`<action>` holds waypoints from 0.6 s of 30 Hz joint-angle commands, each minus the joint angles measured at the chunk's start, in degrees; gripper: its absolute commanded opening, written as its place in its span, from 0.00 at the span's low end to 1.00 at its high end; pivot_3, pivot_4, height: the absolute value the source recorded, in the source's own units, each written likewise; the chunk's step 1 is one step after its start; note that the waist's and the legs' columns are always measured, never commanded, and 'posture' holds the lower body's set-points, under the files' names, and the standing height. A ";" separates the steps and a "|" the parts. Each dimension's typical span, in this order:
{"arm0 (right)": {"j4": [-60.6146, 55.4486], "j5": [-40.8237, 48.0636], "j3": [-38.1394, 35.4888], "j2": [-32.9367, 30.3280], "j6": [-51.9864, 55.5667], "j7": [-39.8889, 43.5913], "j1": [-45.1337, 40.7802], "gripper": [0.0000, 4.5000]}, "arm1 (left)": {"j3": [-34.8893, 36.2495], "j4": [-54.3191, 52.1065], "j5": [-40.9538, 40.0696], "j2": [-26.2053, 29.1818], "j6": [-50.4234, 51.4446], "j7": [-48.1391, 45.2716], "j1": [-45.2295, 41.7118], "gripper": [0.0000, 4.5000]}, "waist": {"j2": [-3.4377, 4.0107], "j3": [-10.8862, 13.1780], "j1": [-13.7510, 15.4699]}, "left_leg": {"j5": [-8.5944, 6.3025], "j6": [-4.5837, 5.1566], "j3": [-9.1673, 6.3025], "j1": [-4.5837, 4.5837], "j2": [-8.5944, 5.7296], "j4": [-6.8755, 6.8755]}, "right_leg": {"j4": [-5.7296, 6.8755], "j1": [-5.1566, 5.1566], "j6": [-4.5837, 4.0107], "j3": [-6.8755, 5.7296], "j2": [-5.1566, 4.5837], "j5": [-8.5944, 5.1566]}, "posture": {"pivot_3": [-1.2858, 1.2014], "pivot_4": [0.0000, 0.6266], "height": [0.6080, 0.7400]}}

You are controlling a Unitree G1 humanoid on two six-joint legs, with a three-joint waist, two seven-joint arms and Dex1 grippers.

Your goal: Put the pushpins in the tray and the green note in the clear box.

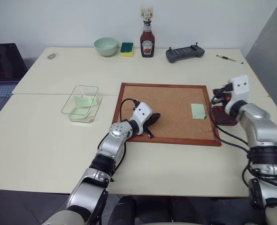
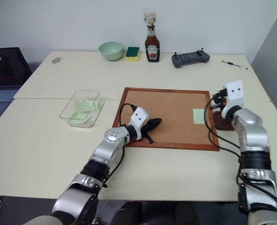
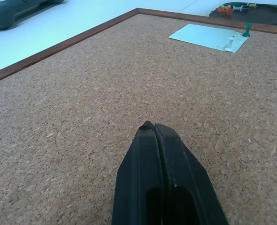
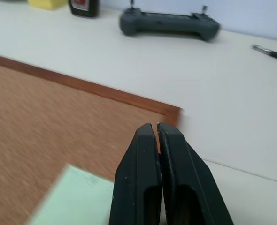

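Left gripper [image 3: 153, 127]: I am seeing its two black fingers pressed flat together with nothing between them, lying low over the brown wood-framed corkboard [image 1: 169, 112] just left of its centre.
Right gripper [image 4: 157, 125]: I am reading its fingers as squeezed together; whether anything tiny is pinched there I cannot tell. It is hanging above the board's 3 o'clock edge, over the table.
Green note [image 1: 198, 110]: this small pale green paper square is lying on the cork at about 3 o'clock, close to the frame.
Pushpins: a green-headed pin [image 3: 246, 30] and a white pin [image 3: 229, 43] are sitting along the note's near edge; several coloured pins [image 3: 232, 8] are lying in the tray.
Tray [image 1: 224, 116]: the small dark dish is sitting on the table just beside the board's 3 o'clock edge, under my right wrist.
Clear box [image 1: 81, 103]: this transparent rounded plastic container is standing at 9 o'clock, apart from the board, with pale green paper [image 1: 84, 101] inside.
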 commanded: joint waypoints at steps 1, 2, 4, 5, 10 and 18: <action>-4.91 -2.35 0.47 -2.82 1.28 -0.31 2.84 0.02 | -1.37 2.59 1.47 -0.60 -0.33 -0.21 0.19 0.00 | 0.05 -0.03 -0.01 | 0.00 0.01 0.02 0.02 0.00 0.00 | 0.01 0.01 0.01 0.02 0.00 0.00 | 0.52 0.24 1.00; -5.13 -3.00 0.94 -3.37 1.47 -0.18 3.65 0.02 | -1.37 2.82 1.55 -0.67 -0.45 -0.24 0.10 0.00 | 0.05 -0.03 0.00 | 0.01 0.02 0.03 0.04 0.00 0.01 | 0.02 0.03 0.02 0.03 0.00 0.00 | 0.52 0.24 1.00; -5.28 -3.84 1.72 -4.03 1.99 0.20 4.50 0.02 | -1.35 3.26 1.69 -0.82 -0.73 -0.29 -0.11 0.00 | 0.05 -0.03 -0.02 | 0.03 0.05 0.04 0.07 0.00 0.02 | 0.02 0.07 0.06 0.03 0.00 0.02 | 0.52 0.24 1.00; -5.28 -4.10 2.11 -4.29 2.43 0.49 4.75 0.02 | -1.34 3.42 1.75 -0.90 -0.82 -0.30 -0.22 0.00 | 0.05 -0.03 -0.02 | 0.04 0.06 0.06 0.07 -0.01 0.02 | 0.01 0.07 0.08 0.04 0.00 0.03 | 0.52 0.24 1.00; -5.03 -5.72 3.50 -5.21 2.65 0.71 5.18 0.02 | -1.17 3.72 1.99 -1.08 -1.03 -0.38 -0.47 0.00 | 0.05 -0.03 0.09 | 0.05 0.06 0.04 0.06 -0.01 0.02 | 0.00 0.08 0.09 0.03 -0.01 0.04 | 0.52 0.24 1.00; -4.19 -6.68 3.70 -5.65 1.97 0.79 4.81 0.33 | -1.00 3.77 2.12 -0.99 -0.95 -0.41 -0.47 0.00 | 0.05 -0.03 0.10 | 0.05 0.06 0.04 0.05 -0.04 0.02 | -0.01 0.09 0.09 0.02 -0.04 0.04 | 0.52 0.24 1.00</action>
